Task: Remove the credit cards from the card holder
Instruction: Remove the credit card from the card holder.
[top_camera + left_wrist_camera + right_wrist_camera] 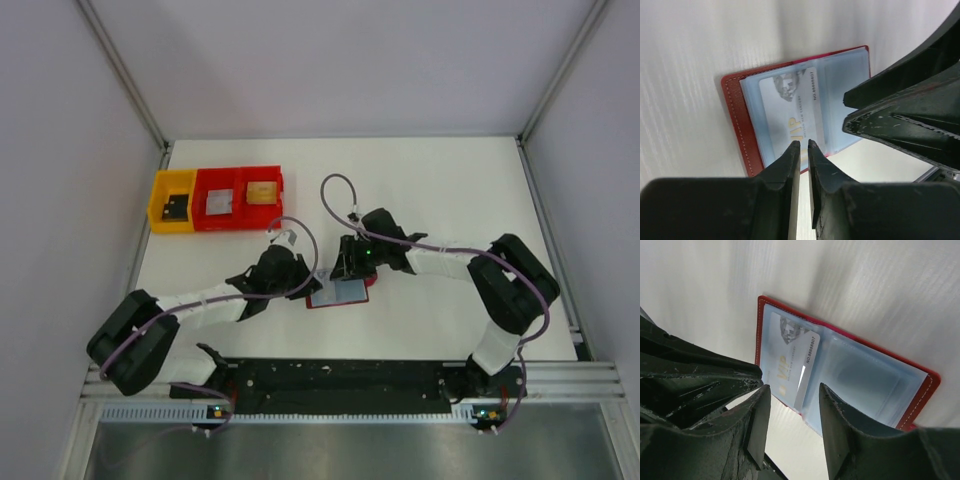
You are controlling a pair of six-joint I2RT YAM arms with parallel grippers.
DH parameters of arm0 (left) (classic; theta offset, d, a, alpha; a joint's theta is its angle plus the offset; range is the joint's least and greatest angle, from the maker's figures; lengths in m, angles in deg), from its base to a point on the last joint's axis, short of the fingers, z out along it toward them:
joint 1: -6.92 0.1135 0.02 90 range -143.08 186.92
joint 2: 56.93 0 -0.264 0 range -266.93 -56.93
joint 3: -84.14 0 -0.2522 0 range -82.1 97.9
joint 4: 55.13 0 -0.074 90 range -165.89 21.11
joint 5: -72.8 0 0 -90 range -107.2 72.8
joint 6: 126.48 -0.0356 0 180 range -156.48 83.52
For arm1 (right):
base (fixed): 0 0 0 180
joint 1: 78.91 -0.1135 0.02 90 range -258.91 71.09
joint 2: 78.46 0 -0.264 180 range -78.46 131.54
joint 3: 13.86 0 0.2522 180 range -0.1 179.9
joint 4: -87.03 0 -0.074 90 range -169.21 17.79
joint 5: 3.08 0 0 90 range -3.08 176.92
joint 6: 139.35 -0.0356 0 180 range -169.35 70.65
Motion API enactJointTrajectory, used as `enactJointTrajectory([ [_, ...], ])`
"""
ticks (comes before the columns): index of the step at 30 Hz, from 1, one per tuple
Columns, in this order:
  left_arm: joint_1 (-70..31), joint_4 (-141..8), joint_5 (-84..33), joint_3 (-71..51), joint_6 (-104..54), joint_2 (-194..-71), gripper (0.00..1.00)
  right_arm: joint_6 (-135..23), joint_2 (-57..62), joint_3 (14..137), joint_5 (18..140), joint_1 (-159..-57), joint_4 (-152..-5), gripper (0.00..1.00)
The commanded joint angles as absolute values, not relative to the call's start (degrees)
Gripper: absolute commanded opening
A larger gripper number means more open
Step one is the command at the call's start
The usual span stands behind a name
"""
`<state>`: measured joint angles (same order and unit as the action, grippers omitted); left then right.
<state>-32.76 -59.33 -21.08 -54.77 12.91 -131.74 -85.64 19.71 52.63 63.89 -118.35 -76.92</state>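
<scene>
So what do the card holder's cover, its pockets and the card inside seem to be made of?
Cover: red leather or imitation, matte, with pale stitching along the edge. Pockets: clear bluish soft plastic, glossy; print shows through. Card: probably stiff plastic, pale silvery, printed.

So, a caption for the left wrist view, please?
Left gripper, nearly closed, at the edge of a silvery card in the open red card holder.

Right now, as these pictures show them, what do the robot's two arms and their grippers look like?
The left arm and the right arm both have black joint housings joined by white links. A thin grey-purple cable loops along each arm. The left gripper and the right gripper have black, tapering fingers with scuffed, scratched surfaces. A small green light glows near the right wrist.
</scene>
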Motion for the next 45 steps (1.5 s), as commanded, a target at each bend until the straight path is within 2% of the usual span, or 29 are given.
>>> enactJointTrajectory([
  [1,-31.67,-57.46,-20.63,-54.93,13.88,-133.48,0.15,-86.88,20.85,51.15,61.08,-117.15,-83.77,0.43],
  [12,-29.47,-56.85,-23.09,-56.79,16.34,-138.58,0.0,-87.41,24.28,49.39,57.83,-115.83,-88.26,0.37],
  [21,-28.24,-56.23,-24.76,-58.54,18.01,-139.64,0.0,-88.63,26.74,48.25,55.11,-114.95,-93.08,0.3],
  [24,-27.89,-56.23,-25.11,-58.72,18.19,-139.72,0.0,-89.51,26.92,46.49,53.26,-114.16,-96.86,0.24],
  [30,-27.18,-56.23,-25.46,-59.16,18.45,-139.64,0.0,-90.31,27.45,43.85,50.01,-112.67,-102.84,0.0],
  [37,-26.75,-56.23,-25.72,-59.42,18.72,-139.99,0.0,-89.87,26.92,41.74,46.23,-110.03,-106.37,0.0],
  [45,-25.96,-55.79,-25.99,-60.04,19.24,-139.72,0.0,-85.65,23.85,40.07,43.94,-106.16,-101.54,0.0],
])
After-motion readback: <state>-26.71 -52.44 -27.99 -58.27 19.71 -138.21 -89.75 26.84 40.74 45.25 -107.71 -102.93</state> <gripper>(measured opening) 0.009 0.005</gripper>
